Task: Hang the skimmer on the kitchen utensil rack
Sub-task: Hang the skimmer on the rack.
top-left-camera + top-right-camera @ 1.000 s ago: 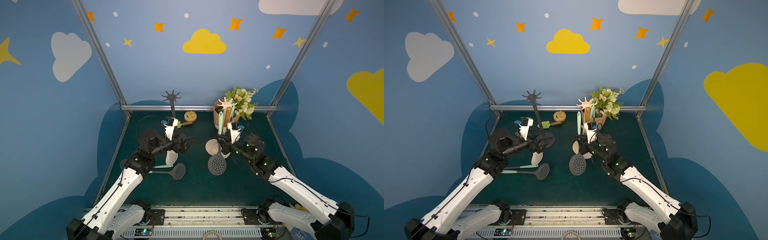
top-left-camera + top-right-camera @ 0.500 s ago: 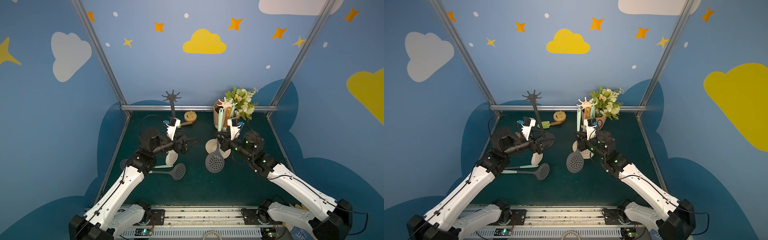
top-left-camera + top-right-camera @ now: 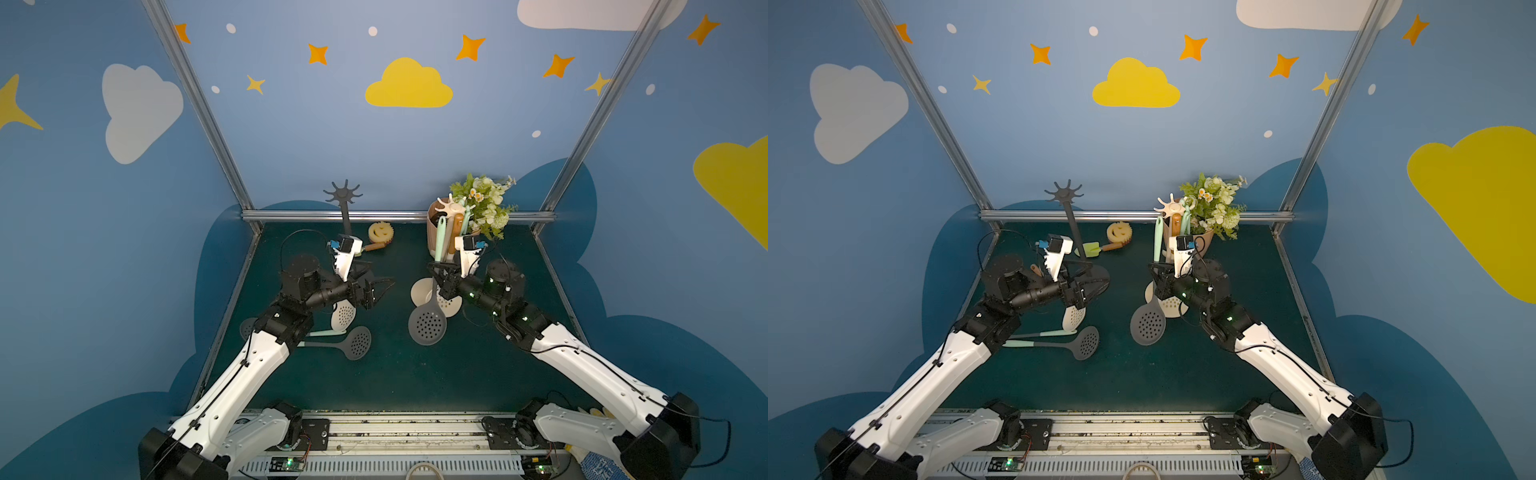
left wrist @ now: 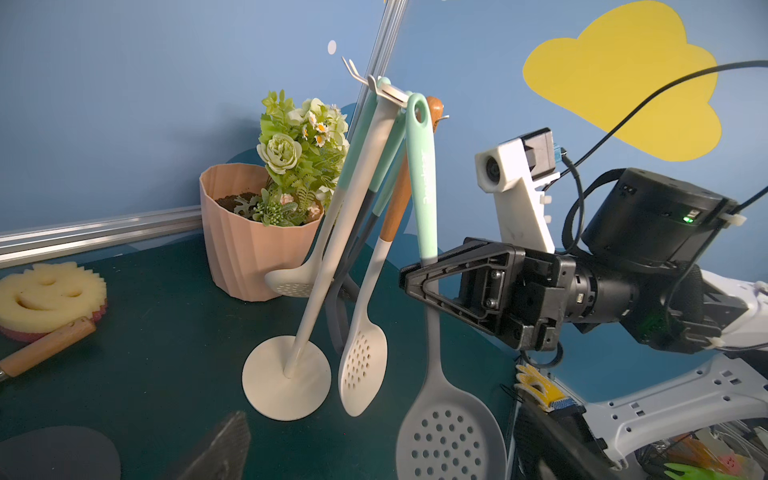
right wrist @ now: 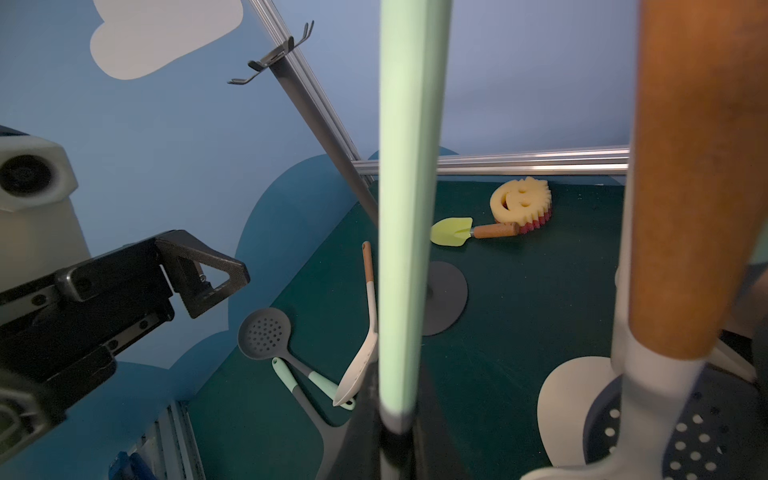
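- Right of the table (image 3: 415,374) middle, we see the skimmer (image 3: 428,328) held upright and clear of the surface by the right gripper (image 3: 437,279), its fingers clamped where the mint handle (image 4: 422,174) meets the grey shaft.
- We find its head low in front of the white rack (image 4: 286,378) base and its loop up by the hooks (image 4: 384,89); we cannot tell whether the loop sits on one.
- We see the left gripper (image 3: 382,293) with fingers wide apart and nothing between them, by the dark rack (image 3: 1071,224), well apart from the skimmer.
- Crowding the white rack beside that handle, we count a ladle (image 4: 291,282), a slotted spoon (image 4: 361,365) with a wood handle (image 5: 698,166), and a grey tool (image 4: 337,320) half hidden behind them.
- From the right wrist view, the mint and wood handles fill the foreground and block much of the table.
- Just behind the white rack we see a pot (image 4: 241,249) of flowers (image 4: 303,141).
- By the back rail (image 3: 395,216), near the dark rack, we see a smiley sponge (image 3: 381,232) with a green trowel (image 5: 451,232) lying handle-first against it.
- Beneath the left arm (image 3: 266,353) lie a loose skimmer (image 3: 357,343), a white spoon (image 3: 343,316) and another mint-handled tool (image 5: 286,374), overlapping.
- We make out lettering running along the mint handle, too small to read.
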### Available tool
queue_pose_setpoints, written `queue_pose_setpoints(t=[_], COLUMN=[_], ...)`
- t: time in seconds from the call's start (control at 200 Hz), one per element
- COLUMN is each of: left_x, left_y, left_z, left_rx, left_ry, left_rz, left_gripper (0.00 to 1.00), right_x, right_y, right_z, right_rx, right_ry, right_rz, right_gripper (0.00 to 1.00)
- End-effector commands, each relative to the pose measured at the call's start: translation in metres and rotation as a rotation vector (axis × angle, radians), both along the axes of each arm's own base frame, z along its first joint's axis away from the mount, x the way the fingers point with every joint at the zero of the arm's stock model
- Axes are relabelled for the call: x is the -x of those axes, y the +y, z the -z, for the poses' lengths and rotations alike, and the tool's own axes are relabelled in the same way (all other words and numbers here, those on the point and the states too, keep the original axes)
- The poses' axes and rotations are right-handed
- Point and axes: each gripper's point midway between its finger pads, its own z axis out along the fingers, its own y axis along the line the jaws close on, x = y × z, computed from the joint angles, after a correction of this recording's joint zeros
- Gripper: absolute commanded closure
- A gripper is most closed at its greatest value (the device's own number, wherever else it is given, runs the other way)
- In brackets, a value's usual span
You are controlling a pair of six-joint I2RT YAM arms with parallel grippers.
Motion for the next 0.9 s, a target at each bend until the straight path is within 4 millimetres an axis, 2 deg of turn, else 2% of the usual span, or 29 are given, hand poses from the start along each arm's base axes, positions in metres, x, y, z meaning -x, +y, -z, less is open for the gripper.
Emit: queue_pose_setpoints(t=[0.0, 0.35, 0.621, 0.896], left_x=[0.003, 0.003, 0.004, 0.004], left_y=[0.000, -0.001, -0.002, -0.002], left_z=[-0.011, -0.010, -0.010, -0.010], left_rx=[0.016, 0.019, 0.019, 0.020], left_ry=[-0.044, -0.039, -0.042, -0.042], left_rz=[0.015, 0.020, 0.026, 0.030], left_gripper=[0.00, 0.00, 0.00, 0.00], right_x=[-0.004, -0.005, 0.002, 0.002], right_y=[0.002, 0.001, 0.009, 0.008], right_z=[-0.028, -0.024, -0.035, -0.046], right_rx=[-0.073, -0.092, -0.068, -0.075], right_ry=[-0.045, -0.029, -0.083, -0.134], right_rz=[-0.003, 0.003, -0.061, -0.057], right_gripper=[1.00, 1.00, 1.00, 1.00])
